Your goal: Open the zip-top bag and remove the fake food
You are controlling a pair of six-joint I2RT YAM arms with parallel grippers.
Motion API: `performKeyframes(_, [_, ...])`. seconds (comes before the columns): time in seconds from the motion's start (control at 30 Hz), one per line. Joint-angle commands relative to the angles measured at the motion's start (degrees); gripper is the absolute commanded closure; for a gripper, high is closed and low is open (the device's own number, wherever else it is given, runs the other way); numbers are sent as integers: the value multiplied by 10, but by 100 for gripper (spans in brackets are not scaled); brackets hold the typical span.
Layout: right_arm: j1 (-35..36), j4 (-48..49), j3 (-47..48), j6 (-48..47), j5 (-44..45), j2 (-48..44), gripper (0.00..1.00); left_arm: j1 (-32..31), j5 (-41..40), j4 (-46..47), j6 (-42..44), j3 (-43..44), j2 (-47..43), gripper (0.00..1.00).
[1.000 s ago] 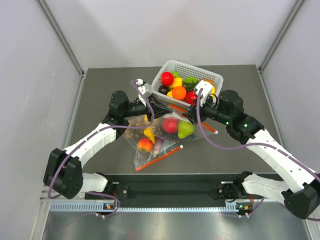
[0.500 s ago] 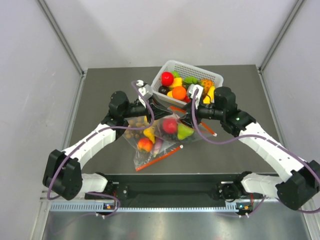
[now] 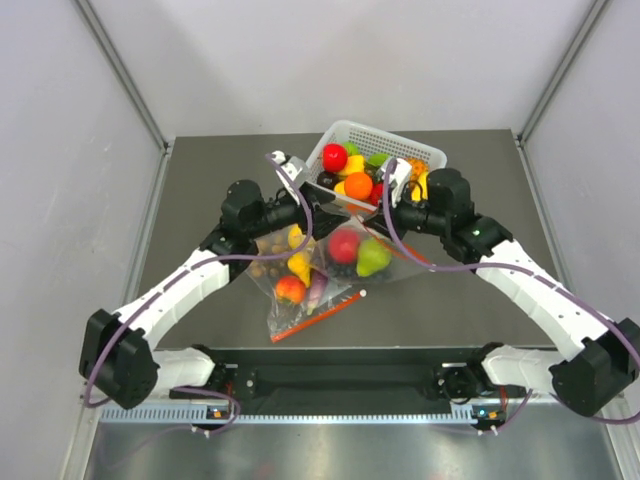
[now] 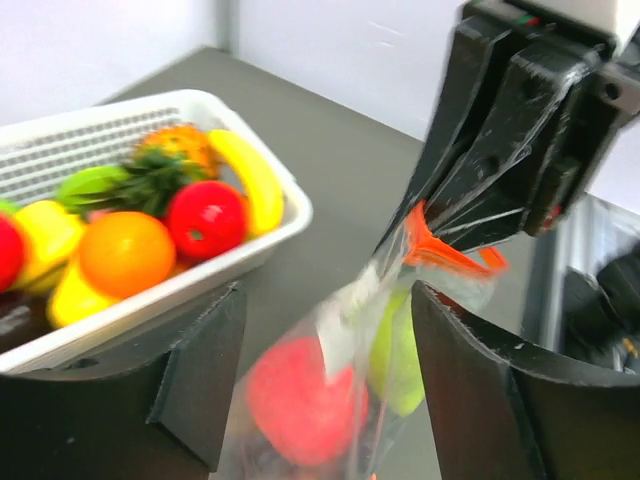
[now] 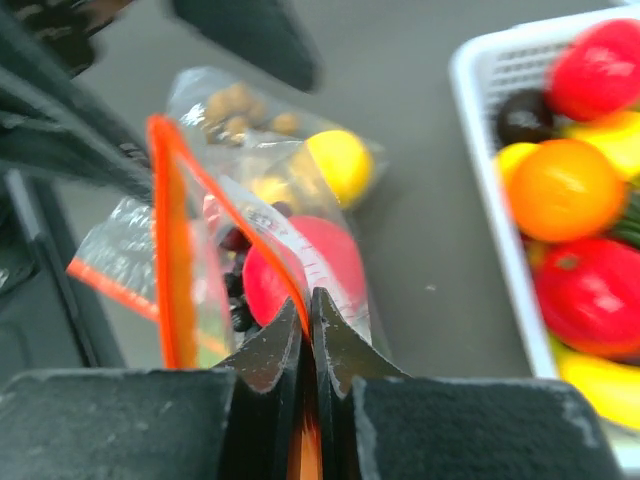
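The work surface is a dark grey matte table (image 3: 200, 180), closed in on three sides by pale, plain wall panels (image 3: 60, 150). A metal rail (image 3: 300, 412) runs along the table's near edge, where the two arm bases are bolted.

At the far middle of the table stands a white slotted basket (image 3: 432, 152), heaped with glossy toy fruit in red, orange and yellow.

Just in front of the basket, between the two wrists, is the zip-top bag (image 3: 398, 262). A red apple (image 3: 343, 245) and a light-green pear (image 3: 372, 258) show through its clear plastic. Both are inside it, side by side and touching.

The right gripper (image 5: 310, 300) is clenched on the bag's top edge, its two fingers pressed together over the orange-red zip strip. In the right wrist view the strip bows out to the left in a loop, so the mouth stands partly apart. The bag hangs down from this grip toward the table. Whether its bottom rests on the surface cannot be told.

The left gripper (image 4: 330, 300) is released. Its dark fingers stand wide, one on each side of the bag, without touching the plastic.

A second clear bag (image 3: 290, 280) lies flat on the table to the left of the first and nearer the bases, partly under it. It holds yellow fruit and brown nuts, and its own orange strip points toward the rail.
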Motion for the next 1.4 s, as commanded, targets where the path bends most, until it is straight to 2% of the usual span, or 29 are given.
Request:
performKeyframes(0.0, [-5, 6, 51, 60, 115, -43, 100, -24, -151, -47, 12, 35, -56, 28])
performKeyframes(0.17, [-5, 4, 58, 94, 157, -53, 100, -72, -222, -62, -34, 34, -78, 29])
performKeyframes(0.3, [-5, 11, 48, 107, 178, -53, 100, -133, -250, -69, -64, 39, -51, 30])
performKeyframes(0.47, [-5, 0, 47, 117, 222, -56, 100, -163, -261, -112, -92, 56, -20, 30])
performKeyframes(0.73, [-5, 1, 31, 116, 221, -63, 100, -190, -330, -161, -85, 80, 36, 29])
performKeyframes(0.8, [-6, -1, 27, 116, 225, -66, 100, -191, -326, -162, -85, 81, 47, 49])
performKeyframes(0.9, [-5, -16, 24, 114, 260, -71, 100, -192, -345, -168, -87, 75, 43, 98])
performKeyframes(1.1, [-7, -35, 25, 116, 325, -83, 100, -192, -377, -190, -91, 51, -8, 100])
performKeyframes(1.23, [-7, -38, 22, 111, 313, -89, 99, -192, -345, -180, -96, 37, -29, 100])
performKeyframes(1.33, [-6, -45, 21, 100, 268, -110, 75, -192, -317, -172, -100, 43, -22, 100])
performKeyframes(1.37, [-5, -51, 20, 98, 259, -120, 60, -192, -314, -169, -100, 46, -22, 100])
